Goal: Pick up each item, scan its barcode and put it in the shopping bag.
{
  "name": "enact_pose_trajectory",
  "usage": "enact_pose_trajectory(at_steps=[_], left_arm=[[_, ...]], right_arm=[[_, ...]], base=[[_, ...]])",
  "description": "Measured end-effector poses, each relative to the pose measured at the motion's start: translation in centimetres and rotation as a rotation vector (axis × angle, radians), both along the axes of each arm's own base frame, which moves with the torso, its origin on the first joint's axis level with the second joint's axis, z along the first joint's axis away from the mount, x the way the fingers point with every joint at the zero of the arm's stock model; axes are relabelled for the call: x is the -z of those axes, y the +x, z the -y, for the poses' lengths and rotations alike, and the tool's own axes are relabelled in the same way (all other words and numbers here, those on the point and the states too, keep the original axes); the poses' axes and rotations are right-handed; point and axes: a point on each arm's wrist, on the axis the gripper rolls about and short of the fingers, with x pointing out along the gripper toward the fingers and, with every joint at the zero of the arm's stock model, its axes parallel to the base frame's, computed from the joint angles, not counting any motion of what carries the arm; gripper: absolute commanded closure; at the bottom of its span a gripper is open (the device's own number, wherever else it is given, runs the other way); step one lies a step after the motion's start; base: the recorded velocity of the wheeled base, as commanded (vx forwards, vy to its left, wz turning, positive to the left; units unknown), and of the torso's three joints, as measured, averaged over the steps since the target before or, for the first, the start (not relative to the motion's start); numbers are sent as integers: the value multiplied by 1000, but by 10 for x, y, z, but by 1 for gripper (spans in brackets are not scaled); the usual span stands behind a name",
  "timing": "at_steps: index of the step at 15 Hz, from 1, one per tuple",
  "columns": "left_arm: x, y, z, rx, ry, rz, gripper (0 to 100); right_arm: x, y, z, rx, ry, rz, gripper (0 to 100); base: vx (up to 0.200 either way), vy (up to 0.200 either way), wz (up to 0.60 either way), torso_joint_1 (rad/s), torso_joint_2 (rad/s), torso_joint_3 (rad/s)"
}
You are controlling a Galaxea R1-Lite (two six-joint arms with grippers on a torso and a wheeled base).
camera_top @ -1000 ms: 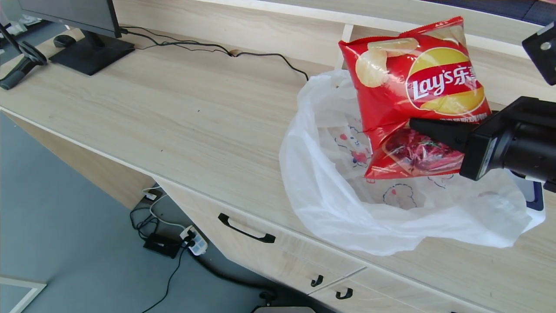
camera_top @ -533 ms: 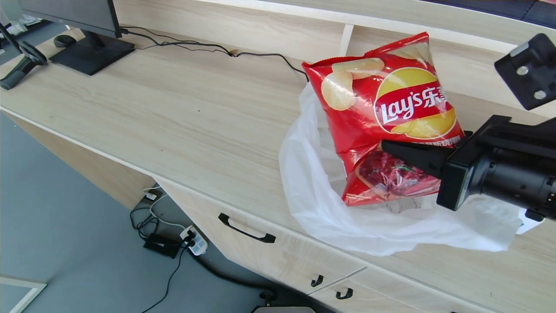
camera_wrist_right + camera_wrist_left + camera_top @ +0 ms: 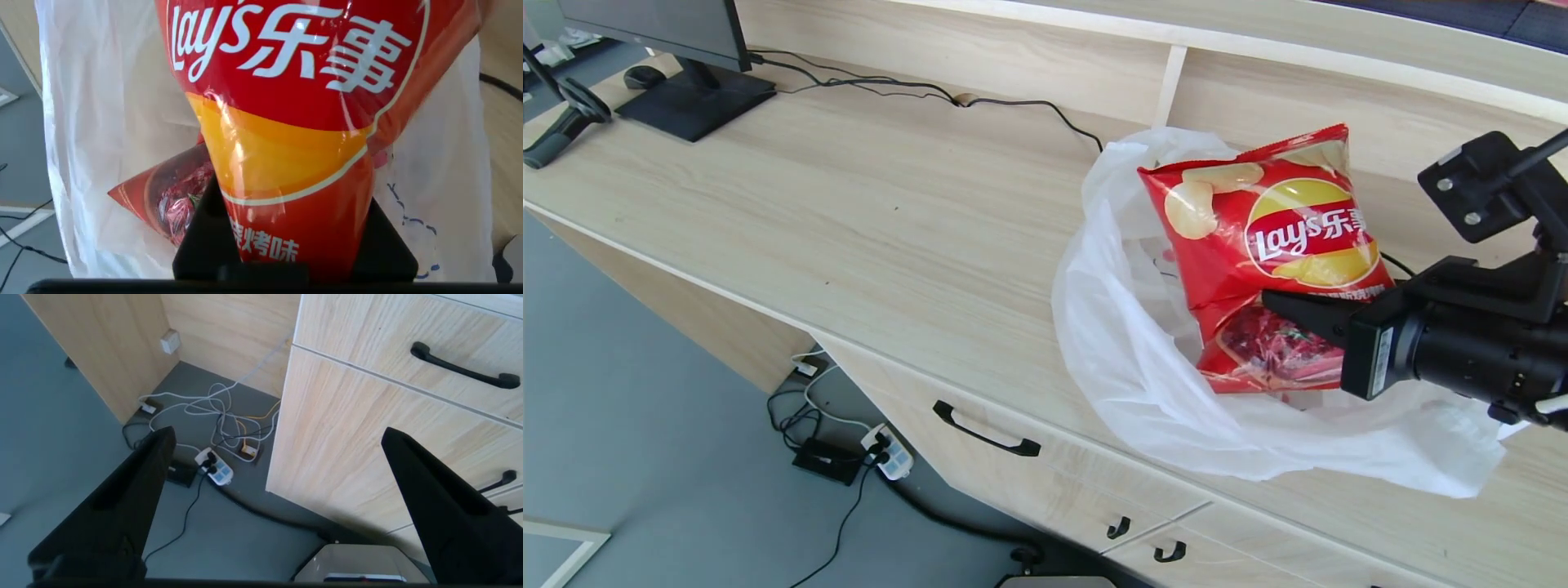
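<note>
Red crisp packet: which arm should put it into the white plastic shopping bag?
Right. The right gripper grips the red crisp packet at the open white plastic shopping bag; the left gripper hangs open beside the wooden drawers.

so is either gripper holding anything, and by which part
The right gripper pinches the chip bag across its lower part, over the shopping bag. The left gripper: open, empty.

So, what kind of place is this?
Probably a shop checkout, perhaps a mock one: a long wooden counter with a monitor on it, and a plastic shopping bag, at whose mouth the right tool holds chips.
</note>
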Motion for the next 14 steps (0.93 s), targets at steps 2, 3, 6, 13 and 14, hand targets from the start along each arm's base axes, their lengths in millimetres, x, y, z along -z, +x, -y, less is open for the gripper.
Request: enact_pose_trajectory(at_steps=[2, 3, 6, 13, 14], left_arm=[[0, 0, 0, 0, -1, 0, 0], [0, 0, 0, 0, -1, 0, 0], [0, 0, 0, 0, 1, 0, 0], [0, 0, 0, 0, 0, -1, 0], [0, 0, 0, 0, -1, -2, 0]], right_arm=[[3, -4, -8, -47, -43, 6, 100], [6, -6, -15, -77, -55, 0, 100], [9, 0, -27, -92, -35, -23, 100], [4, 24, -5, 44, -5, -21, 100], [2, 24, -5, 55, 25, -24, 100]], base=[[0, 0, 0, 0, 0, 0], [0, 0, 0, 0, 0, 0], [0, 0, 0, 0, 0, 0], [0, 0, 0, 0, 0, 0], [0, 0, 0, 0, 0, 0]])
